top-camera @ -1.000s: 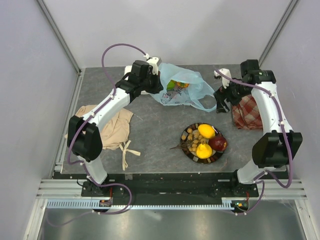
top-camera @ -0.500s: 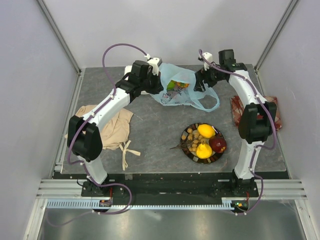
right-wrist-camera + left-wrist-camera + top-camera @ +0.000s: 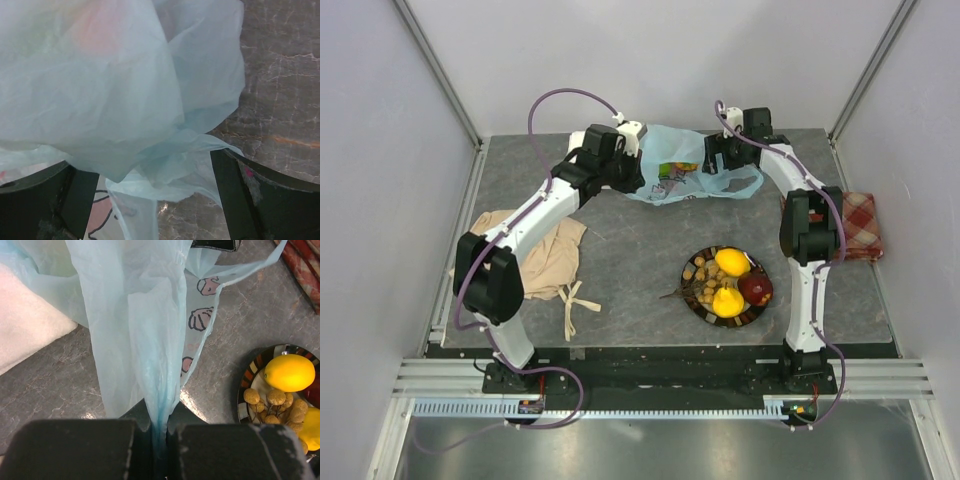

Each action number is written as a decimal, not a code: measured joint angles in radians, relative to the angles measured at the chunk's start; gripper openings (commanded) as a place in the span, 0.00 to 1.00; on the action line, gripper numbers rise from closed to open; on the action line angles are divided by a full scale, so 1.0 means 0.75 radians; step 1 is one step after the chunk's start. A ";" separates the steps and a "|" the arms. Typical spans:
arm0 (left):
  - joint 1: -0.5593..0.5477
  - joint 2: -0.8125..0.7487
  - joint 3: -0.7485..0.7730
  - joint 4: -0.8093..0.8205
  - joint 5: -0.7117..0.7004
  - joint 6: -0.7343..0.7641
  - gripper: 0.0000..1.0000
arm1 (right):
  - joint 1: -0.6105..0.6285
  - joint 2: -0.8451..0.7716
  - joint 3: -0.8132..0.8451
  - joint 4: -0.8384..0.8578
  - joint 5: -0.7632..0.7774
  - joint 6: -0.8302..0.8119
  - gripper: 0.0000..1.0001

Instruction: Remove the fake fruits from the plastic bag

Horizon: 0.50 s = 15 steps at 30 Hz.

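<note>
Where the plastic bag (image 3: pixel 712 182) sits at the far middle of the tabletop (image 3: pixel 620 250), the left fingers (image 3: pixel 75 450) pinch a gathered fold of its film, and the right fingers (image 3: pixel 260 200) stand spread with its crumpled edge between them. Nearer, fake fruits (image 3: pixel 730 285) fill a plate (image 3: pixel 740 322). The surface is grey and stone-mottled, with a beige cloth (image 3: pixel 545 255) on the left and a plaid cloth (image 3: pixel 860 225) on the right. Plain white walls enclose it.

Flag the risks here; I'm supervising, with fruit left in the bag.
1. The left gripper pinches only a thin fold of the bag; it may slip or tear.
2. The right gripper is open around loose film, so closing might catch plastic, not the fruit inside.
</note>
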 measured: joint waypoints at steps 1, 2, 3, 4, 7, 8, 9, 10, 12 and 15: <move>0.000 -0.005 -0.003 0.000 0.001 0.004 0.02 | -0.001 -0.002 -0.011 0.004 0.016 -0.001 0.93; 0.000 -0.012 -0.008 0.000 0.003 0.008 0.02 | -0.002 -0.010 -0.024 0.010 0.024 -0.002 0.93; 0.000 -0.018 -0.013 -0.001 0.006 0.011 0.02 | -0.003 -0.017 -0.037 0.010 0.023 -0.002 0.91; 0.000 -0.022 -0.015 -0.003 0.012 0.012 0.02 | -0.002 -0.031 -0.054 0.011 0.019 -0.002 0.91; 0.000 -0.024 -0.015 -0.004 0.023 0.012 0.02 | 0.006 -0.077 -0.076 0.010 0.003 -0.002 0.88; 0.000 -0.024 -0.015 -0.004 0.024 0.012 0.02 | 0.013 -0.099 -0.080 0.010 0.003 -0.002 0.85; 0.000 -0.024 -0.015 -0.004 0.024 0.012 0.02 | 0.022 -0.125 -0.084 0.013 0.002 -0.002 0.84; 0.000 -0.023 -0.014 -0.004 0.024 0.012 0.02 | 0.033 -0.153 -0.093 0.017 -0.001 -0.003 0.84; 0.000 -0.018 -0.008 -0.005 0.027 0.011 0.02 | 0.063 -0.238 -0.136 0.023 -0.011 -0.003 0.83; 0.000 -0.004 0.014 -0.005 0.028 0.011 0.01 | 0.124 -0.396 -0.231 0.036 -0.049 -0.004 0.79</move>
